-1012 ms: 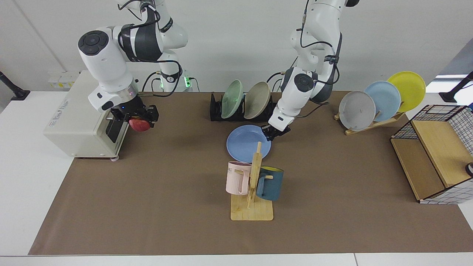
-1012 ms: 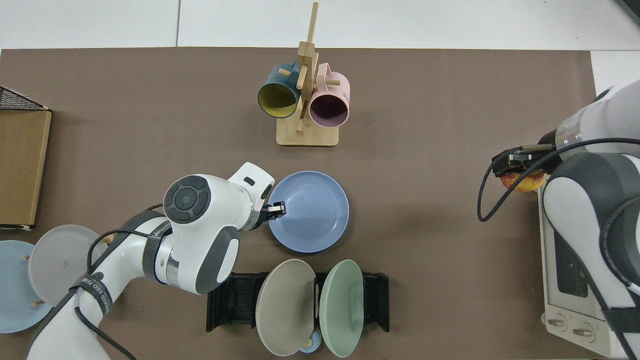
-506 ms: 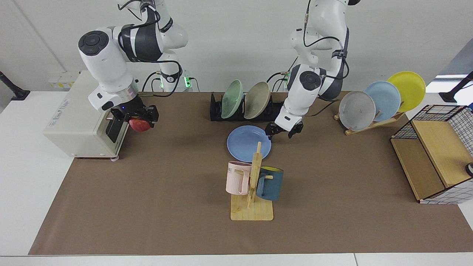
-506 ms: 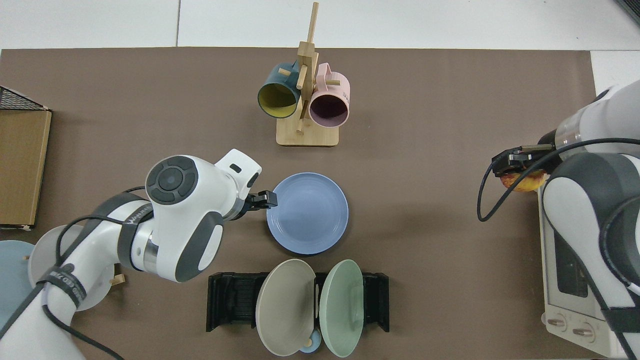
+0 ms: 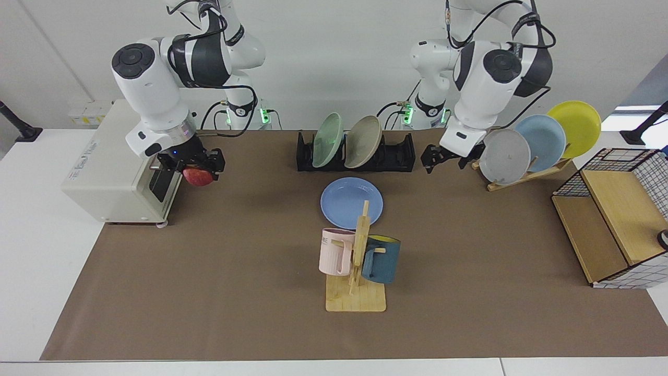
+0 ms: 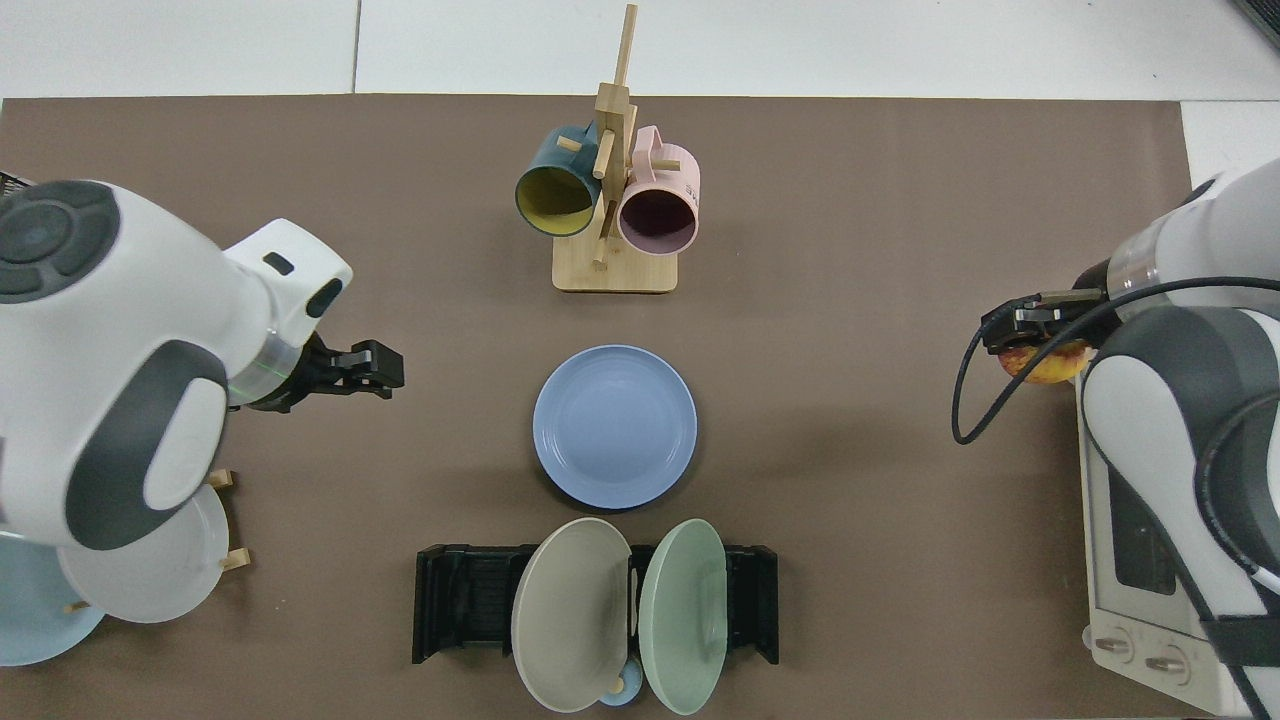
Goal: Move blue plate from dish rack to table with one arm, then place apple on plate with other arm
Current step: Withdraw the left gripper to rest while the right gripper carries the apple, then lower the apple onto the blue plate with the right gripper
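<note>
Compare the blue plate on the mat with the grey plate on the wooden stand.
The blue plate lies flat on the table; the grey plate stands on edge, leaning in the wooden stand. The blue plate sits alone, touching nothing else; the grey plate is first in a row, overlapping a paler blue plate. The open left gripper hangs close to the grey plate, well away from the blue plate. Both are round, shallow and empty.

The blue plate (image 6: 614, 427) lies flat mid-table (image 6: 850, 560), between the dish rack (image 6: 460, 603) and a wooden mug tree (image 6: 612, 190); both grippers are well apart from it.
</note>
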{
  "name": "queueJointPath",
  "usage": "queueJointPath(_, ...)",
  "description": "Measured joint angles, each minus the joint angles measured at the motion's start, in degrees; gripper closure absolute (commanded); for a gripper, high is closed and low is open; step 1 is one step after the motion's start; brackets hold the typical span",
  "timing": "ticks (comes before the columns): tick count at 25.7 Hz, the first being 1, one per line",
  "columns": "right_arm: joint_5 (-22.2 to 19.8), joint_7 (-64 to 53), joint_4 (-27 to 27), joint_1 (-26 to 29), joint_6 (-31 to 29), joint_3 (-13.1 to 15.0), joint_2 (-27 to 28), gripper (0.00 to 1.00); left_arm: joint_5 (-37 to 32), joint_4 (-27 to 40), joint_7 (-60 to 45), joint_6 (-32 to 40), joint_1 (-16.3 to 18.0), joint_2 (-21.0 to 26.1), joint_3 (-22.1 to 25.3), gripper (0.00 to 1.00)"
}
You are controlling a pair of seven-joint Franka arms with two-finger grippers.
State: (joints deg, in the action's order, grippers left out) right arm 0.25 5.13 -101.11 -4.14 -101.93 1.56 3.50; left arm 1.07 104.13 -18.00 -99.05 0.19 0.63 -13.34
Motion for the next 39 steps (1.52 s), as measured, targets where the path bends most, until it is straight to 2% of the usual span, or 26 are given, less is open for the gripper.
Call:
queueJointPath(5,0.0,0.0,0.0,0.0,0.0,-0.1,0.0,1.0,-0.4,-4.4,7.2,5.8,0.1,-1.1,5.4,0.0)
queueJointPath(11,0.3,3.7,0.0,-2.2,-1.4,-0.1,0.0,1.0,-0.5,-5.1,14.4,7.8,0.3,-4.9,10.5,0.0)
queueJointPath(16,0.3,14.9,0.1,-9.3,-3.9,-0.4,0.0,1.0,-0.5,-5.1,15.1,9.9,0.3,-8.3,11.1,0.0)
queueJointPath(22,0.3,30.5,0.8,-20.1,-4.3,-0.7,0.9,1.0,-0.5,-5.0,15.3,9.8,0.3,-8.9,11.2,0.0)
queueJointPath(29,0.3,44.6,3.9,-30.0,-8.1,-0.8,7.6,1.0,-0.4,-5.0,15.3,9.7,0.2,-8.8,11.0,0.0)
queueJointPath(39,0.3,50.0,3.9,-34.2,-19.9,-0.8,19.7,1.0,-0.4,-6.4,15.2,9.6,0.8,-9.0,11.7,0.0)
